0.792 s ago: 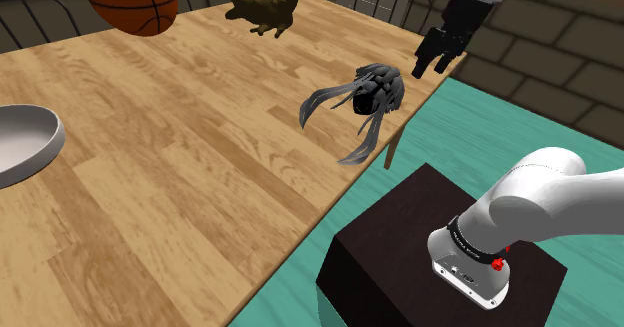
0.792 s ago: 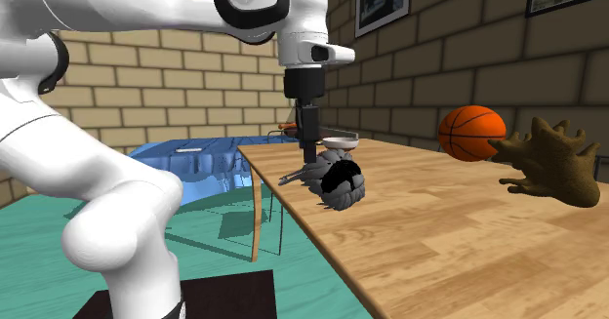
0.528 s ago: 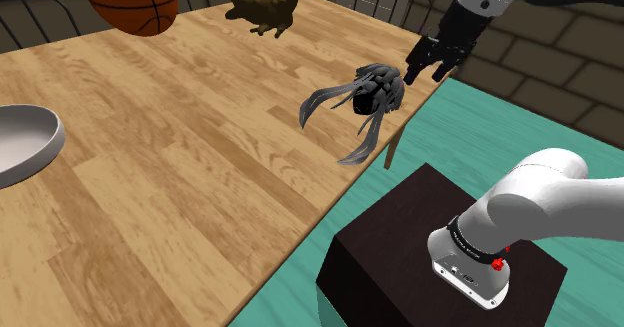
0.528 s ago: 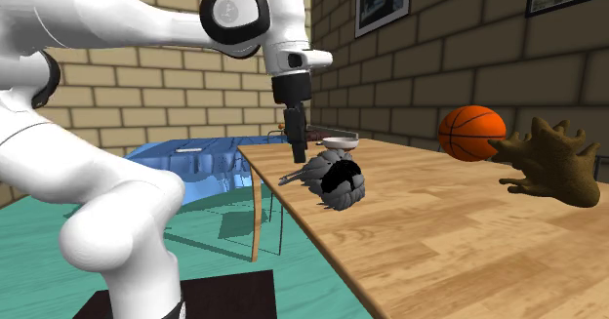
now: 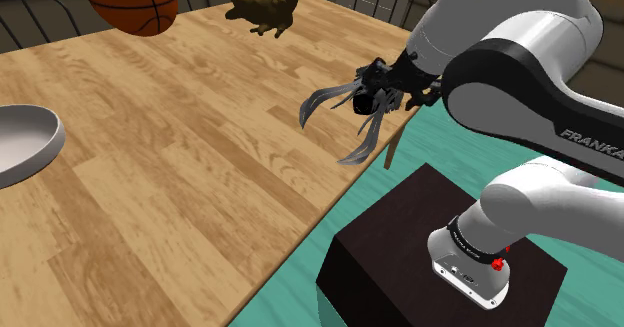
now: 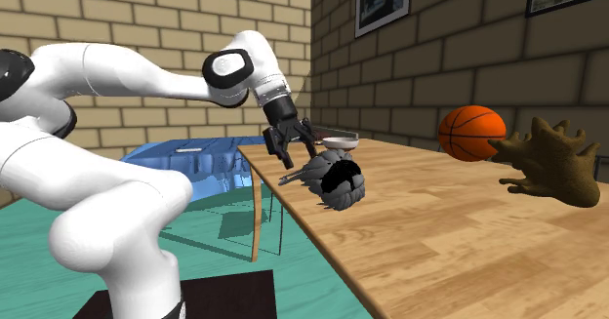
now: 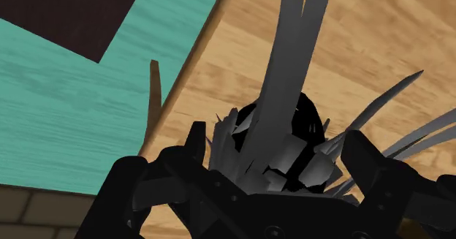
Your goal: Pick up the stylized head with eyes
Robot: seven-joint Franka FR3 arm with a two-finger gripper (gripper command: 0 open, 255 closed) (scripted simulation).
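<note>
Grey spiky head (image 5: 378, 93) between parted black jaws, near table (image 5: 150, 175) edge

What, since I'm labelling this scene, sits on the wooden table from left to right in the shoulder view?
Left to right: pale grey shallow bowl → orange basketball → brown spiky hand-shaped figure → dark grey head with long curved strands.

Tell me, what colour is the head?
The head is grey with black patches; the second exterior view shows it best.
</note>
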